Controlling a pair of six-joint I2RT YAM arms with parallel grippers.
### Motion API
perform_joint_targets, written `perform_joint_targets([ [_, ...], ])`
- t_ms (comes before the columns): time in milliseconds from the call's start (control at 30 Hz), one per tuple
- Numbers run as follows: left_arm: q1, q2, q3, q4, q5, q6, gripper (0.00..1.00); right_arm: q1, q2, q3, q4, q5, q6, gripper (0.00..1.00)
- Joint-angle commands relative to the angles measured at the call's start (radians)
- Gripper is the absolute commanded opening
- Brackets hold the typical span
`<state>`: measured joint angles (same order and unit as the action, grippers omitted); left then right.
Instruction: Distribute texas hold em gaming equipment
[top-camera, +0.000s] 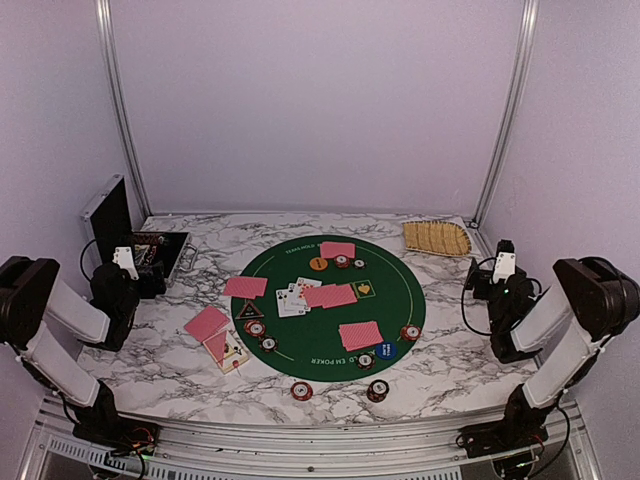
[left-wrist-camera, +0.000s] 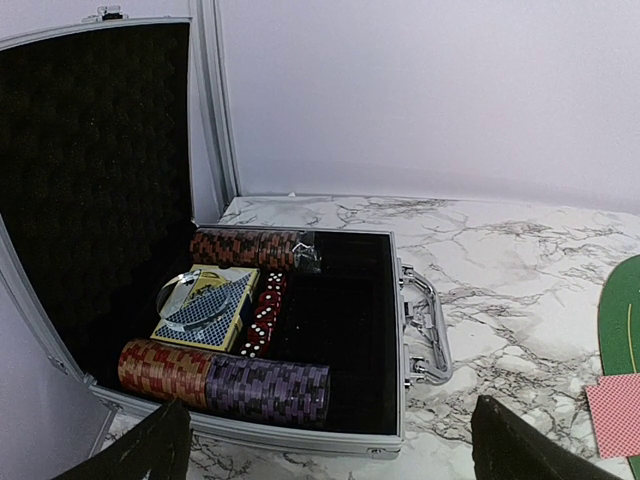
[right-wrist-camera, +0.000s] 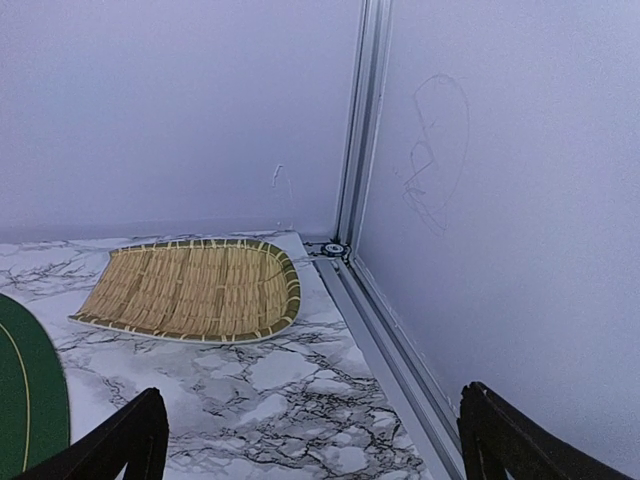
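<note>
Where cards (top-camera: 360, 335) lie, green mat (top-camera: 312, 336), "EM POKER" lettering (near rim)

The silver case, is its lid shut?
No, the lid of the silver case stands upright and open, showing chip rows and a card box inside.

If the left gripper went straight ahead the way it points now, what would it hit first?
Most likely the open metal case, at its near rim or the purple chip row just behind; depth is hard to judge.
</note>
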<state>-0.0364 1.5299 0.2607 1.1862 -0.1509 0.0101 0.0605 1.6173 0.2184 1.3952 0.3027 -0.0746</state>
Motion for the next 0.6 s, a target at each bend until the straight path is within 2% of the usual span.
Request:
perform_joint_targets([
  [0,0.006,-0.001,-0.001,0.047,-0.010,-0.002,0.99,-0.007,-0.014,0.006,0.005,-0.006,0.015,0.99],
  [567,0.005,-0.001,-0.001,0.046,-0.010,-0.002,0.99,0.000,-0.014,0.010,0.000,-0.001,0.009,0.99],
])
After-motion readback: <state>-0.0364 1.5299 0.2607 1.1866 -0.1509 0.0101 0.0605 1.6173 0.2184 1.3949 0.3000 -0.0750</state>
